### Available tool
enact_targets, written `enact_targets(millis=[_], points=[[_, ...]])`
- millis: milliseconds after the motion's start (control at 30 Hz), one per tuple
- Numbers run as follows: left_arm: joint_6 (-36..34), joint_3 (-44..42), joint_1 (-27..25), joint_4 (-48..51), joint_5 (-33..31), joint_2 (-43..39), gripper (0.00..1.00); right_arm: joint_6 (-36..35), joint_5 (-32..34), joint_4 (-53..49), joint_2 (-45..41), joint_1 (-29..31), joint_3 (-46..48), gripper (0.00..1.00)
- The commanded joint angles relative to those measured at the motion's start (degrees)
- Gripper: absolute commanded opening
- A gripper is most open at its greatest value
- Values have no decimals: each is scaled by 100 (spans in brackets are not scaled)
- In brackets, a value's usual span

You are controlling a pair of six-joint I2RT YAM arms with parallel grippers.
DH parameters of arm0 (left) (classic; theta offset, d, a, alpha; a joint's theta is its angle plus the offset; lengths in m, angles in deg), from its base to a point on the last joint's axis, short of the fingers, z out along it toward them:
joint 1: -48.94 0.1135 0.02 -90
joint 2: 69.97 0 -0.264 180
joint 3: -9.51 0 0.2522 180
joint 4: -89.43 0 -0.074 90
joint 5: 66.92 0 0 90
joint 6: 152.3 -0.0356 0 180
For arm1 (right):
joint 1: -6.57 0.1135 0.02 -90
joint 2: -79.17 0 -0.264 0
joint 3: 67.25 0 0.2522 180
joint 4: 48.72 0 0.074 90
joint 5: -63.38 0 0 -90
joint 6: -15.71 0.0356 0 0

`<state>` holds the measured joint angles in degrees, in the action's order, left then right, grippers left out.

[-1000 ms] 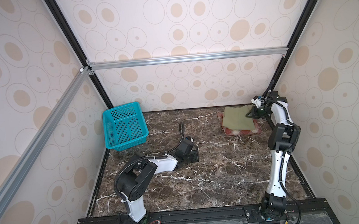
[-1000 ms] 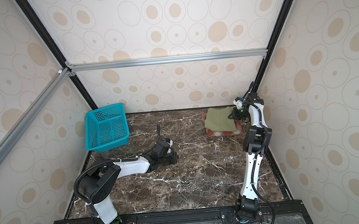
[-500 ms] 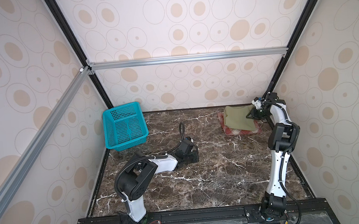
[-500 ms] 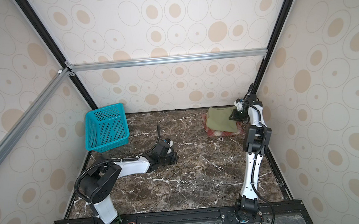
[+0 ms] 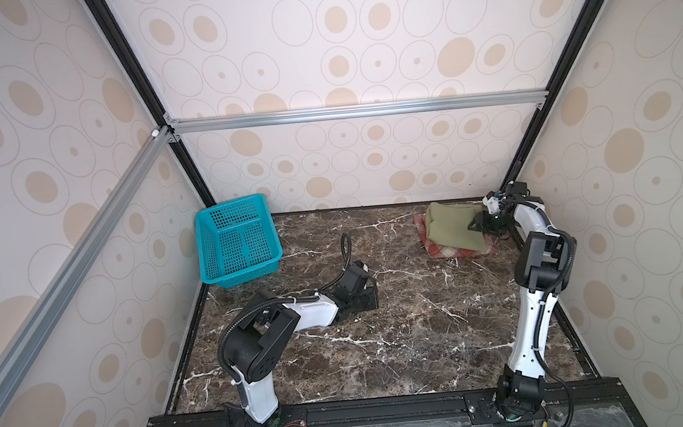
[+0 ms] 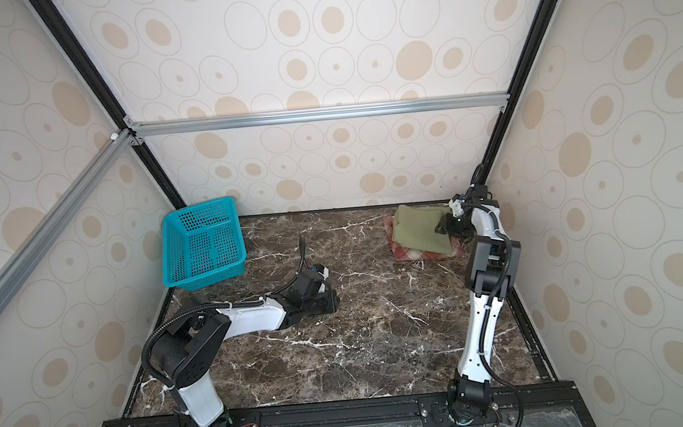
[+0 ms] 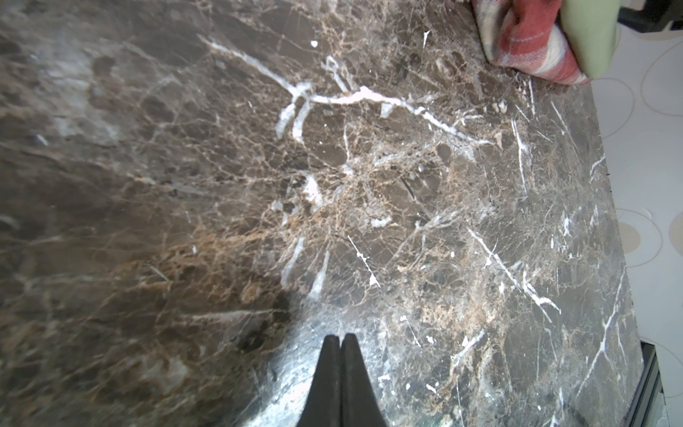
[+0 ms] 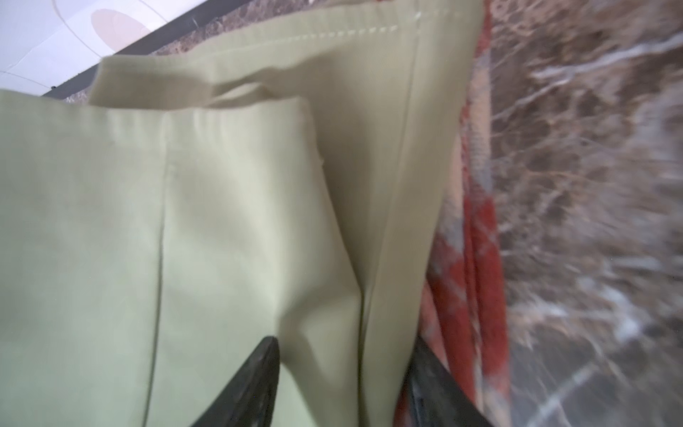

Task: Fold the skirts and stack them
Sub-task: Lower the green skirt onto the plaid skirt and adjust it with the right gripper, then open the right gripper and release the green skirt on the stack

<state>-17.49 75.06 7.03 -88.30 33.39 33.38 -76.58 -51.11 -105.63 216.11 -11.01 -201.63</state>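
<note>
The olive-green skirt (image 5: 451, 231) (image 6: 418, 231) lies folded on top of the folded red-and-cream plaid skirt (image 5: 445, 251) (image 6: 408, 251) at the back right of the marble table. My right gripper (image 5: 476, 224) (image 6: 441, 227) is at the stack's right edge. In the right wrist view the right gripper (image 8: 343, 340) stands open, its jaws apart on either side of a loose fold of the olive skirt (image 8: 221, 222), with the plaid skirt (image 8: 480, 277) beneath. My left gripper (image 5: 369, 300) (image 7: 339, 336) lies shut and empty on the table, left of centre.
A teal perforated basket (image 5: 237, 239) (image 6: 202, 242) stands tilted against the back left corner. Patterned walls close in the table (image 5: 403, 334) on the left, back and right. Black frame posts run up both back corners.
The right gripper's jaws have opened at the olive skirt's edge, and the skirt has settled onto the plaid one. The left arm has not moved.
</note>
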Motion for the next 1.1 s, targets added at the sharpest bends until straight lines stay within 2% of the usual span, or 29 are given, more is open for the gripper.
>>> enact_targets(millis=[0, 167, 300, 500, 700, 867, 967, 1000, 1067], points=[[42, 38, -31, -40, -108, -26, 0, 95, 268, 314, -597, -8, 216, 57], [35, 15, -32, -82, -183, -103, 0, 257, 277, 564, -998, -8, 641, 58], [-12, -8, -11, -90, -323, -202, 0, 555, 76, 1357, -1382, 1, 1303, 58], [40, -191, 194, -347, -290, -452, 0, 994, -207, 1617, -1240, 23, 1378, 42], [79, -525, 545, -622, -359, -901, 0, 1203, -52, 1499, -996, 115, 1277, 38], [-286, -639, 889, -336, -674, -1458, 0, 1387, -14, 2043, -1868, 174, 2484, 38], [-529, -640, 1192, -44, -1021, -1819, 0, 1421, 45, 2245, -2629, 183, 3390, 43], [-605, -624, 1323, 57, -1135, -1928, 4, 1450, 73, 2342, -2902, 190, 3742, 47], [-707, -556, 1586, 314, -1335, -2089, 40, 1493, 38, 2519, -3425, 207, 4368, 55]])
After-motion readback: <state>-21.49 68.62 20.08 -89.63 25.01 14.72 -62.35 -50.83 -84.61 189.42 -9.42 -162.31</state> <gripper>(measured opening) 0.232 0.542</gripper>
